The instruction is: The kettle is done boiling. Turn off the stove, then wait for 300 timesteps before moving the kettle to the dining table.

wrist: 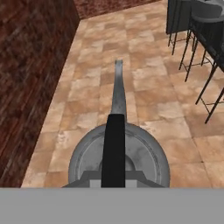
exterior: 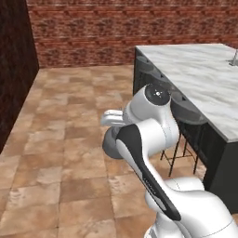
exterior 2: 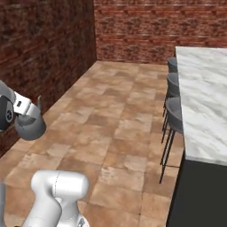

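The small grey kettle [wrist: 87, 159] hangs in the air over the tiled floor, well clear of it. My gripper [exterior 2: 25, 114] is shut on the dark handle [wrist: 114, 144] on top of the kettle. The spout [wrist: 118, 87] points away from the hand. In the left base view the kettle [exterior: 110, 145] shows left of my arm, partly hidden behind it. The kettle [exterior 2: 30, 127] sits at the far left of the right base view. The dining table [exterior: 204, 79], a white marble top on a dark base, stands to the right, and its long edge [exterior 2: 201, 106] runs away from me. The stove is out of view.
Round grey stools [exterior: 188, 111] line the left side of the table, and their thin dark legs [wrist: 205, 83] reach the floor. A brick wall [exterior 2: 44, 53] runs along the left and the back. A small pale object [exterior: 234, 58] stands on the table's far right. Open tiled floor [exterior: 69, 116] lies ahead.
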Tool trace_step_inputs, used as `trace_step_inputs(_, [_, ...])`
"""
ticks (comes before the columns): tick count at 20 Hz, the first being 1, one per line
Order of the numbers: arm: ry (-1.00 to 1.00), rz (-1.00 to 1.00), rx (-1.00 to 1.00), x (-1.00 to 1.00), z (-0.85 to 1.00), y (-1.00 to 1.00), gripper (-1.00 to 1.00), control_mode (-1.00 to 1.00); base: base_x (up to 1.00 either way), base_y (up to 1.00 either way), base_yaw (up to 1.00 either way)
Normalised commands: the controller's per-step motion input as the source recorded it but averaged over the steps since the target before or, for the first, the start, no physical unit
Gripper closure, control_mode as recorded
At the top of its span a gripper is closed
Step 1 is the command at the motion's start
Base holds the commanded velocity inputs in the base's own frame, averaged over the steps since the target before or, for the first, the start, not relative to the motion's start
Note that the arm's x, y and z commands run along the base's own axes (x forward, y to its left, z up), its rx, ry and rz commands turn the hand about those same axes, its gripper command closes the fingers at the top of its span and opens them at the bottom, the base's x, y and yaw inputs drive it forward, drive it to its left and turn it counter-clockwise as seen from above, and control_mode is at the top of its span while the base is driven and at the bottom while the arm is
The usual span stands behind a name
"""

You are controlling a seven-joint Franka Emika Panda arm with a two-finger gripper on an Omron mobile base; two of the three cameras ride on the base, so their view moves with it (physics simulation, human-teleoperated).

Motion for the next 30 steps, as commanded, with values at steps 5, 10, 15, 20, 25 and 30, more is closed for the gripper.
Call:
trace_step_inputs(5, [0.0,0.0,0.0,0.0,0.0,0.0,1.0,1.0,0.59,0.24,-0.39])
trace_step_inputs(10, [0.0,0.0,0.0,0.0,0.0,0.0,1.0,1.0,0.59,0.2,-0.39])
trace_step_inputs(15, [0.0,0.0,0.0,0.0,0.0,0.0,1.0,1.0,0.53,0.33,-0.41])
trace_step_inputs(20, [0.0,0.0,0.0,0.0,0.0,0.0,1.0,1.0,0.47,0.61,-0.43])
trace_step_inputs(25, [0.0,0.0,0.0,0.0,0.0,0.0,1.0,1.0,0.45,0.65,-0.44])
trace_step_inputs(30, [0.0,0.0,0.0,0.0,0.0,0.0,1.0,1.0,0.45,0.6,-0.44])
